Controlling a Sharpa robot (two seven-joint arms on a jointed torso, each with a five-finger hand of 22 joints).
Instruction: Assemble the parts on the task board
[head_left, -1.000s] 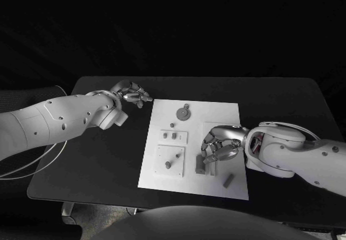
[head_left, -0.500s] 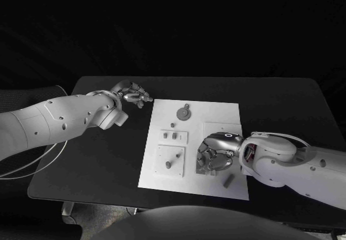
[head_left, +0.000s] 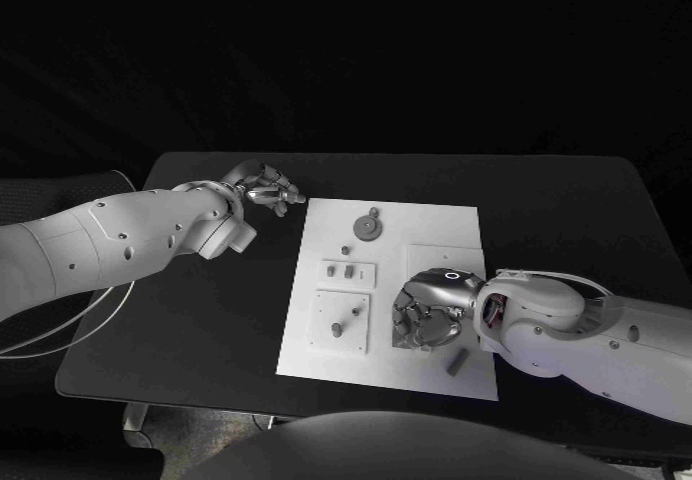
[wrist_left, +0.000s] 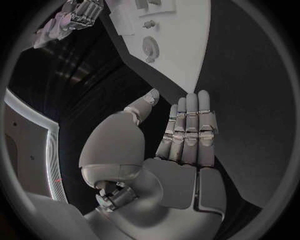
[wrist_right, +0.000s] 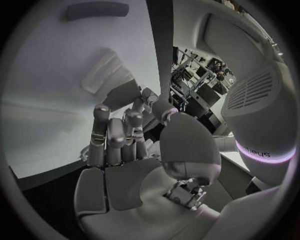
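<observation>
1. Now I'm seeing the right hand (head_left: 421, 318) held above the board (head_left: 433, 222), lower centre; whether its fingers are grasping a part, I cannot tell.
2. Left hand (head_left: 264, 186) is hovering open-fingered, upper left, off the board.

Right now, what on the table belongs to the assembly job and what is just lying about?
Job: task board; round part; loose bar part; parts under right hand.
Not in play: black table; left hand, holding nothing, off the board.
</observation>
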